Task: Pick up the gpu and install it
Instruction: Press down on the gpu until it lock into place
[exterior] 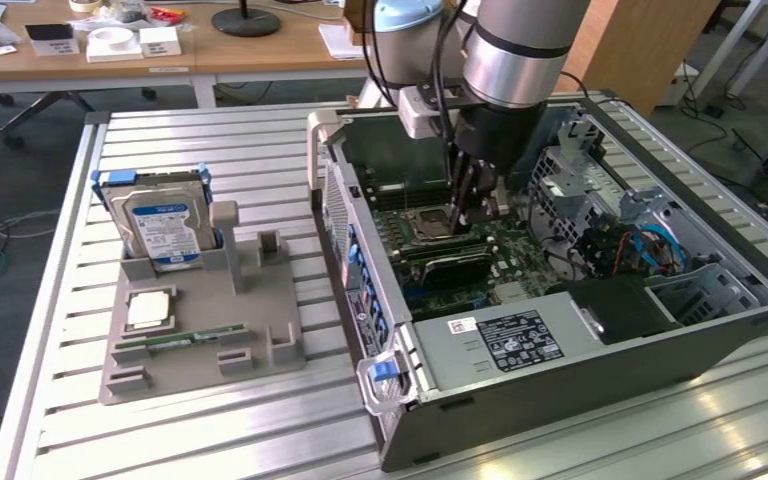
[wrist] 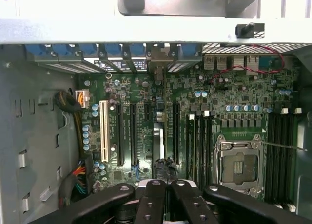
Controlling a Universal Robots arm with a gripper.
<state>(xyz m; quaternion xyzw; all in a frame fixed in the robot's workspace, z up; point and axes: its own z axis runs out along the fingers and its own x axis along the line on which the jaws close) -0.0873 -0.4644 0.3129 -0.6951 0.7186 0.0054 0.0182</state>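
On the exterior view's left, a gray holder [exterior: 197,350] lies on the silver slatted table [exterior: 224,150]. A hard drive [exterior: 164,225] with a blue and white label stands up at the far end of the holder. Closer to the camera, a small silver chip [exterior: 151,310] lies flat in it. Just beside the chip lies a thin green memory stick [exterior: 191,338].

In the middle and right of the exterior view sits a big open computer case [exterior: 558,385]. The robot arm [exterior: 518,50] comes down from the top of the frame into the case. Its gripper [exterior: 468,220] points down at the green board [exterior: 491,255], next to the square chip socket [exterior: 424,222].

The black fingers [wrist: 151,199] are pressed together without the gpu [wrist: 157,141] between them. In the wrist view the card is seen from its thin edge, like a blade. The gripper hangs over the long black slots [wrist: 119,136] on the board. I cannot tell if the card touches a slot.

Farther right in the exterior view, blue cables [exterior: 651,245] curl inside the case.
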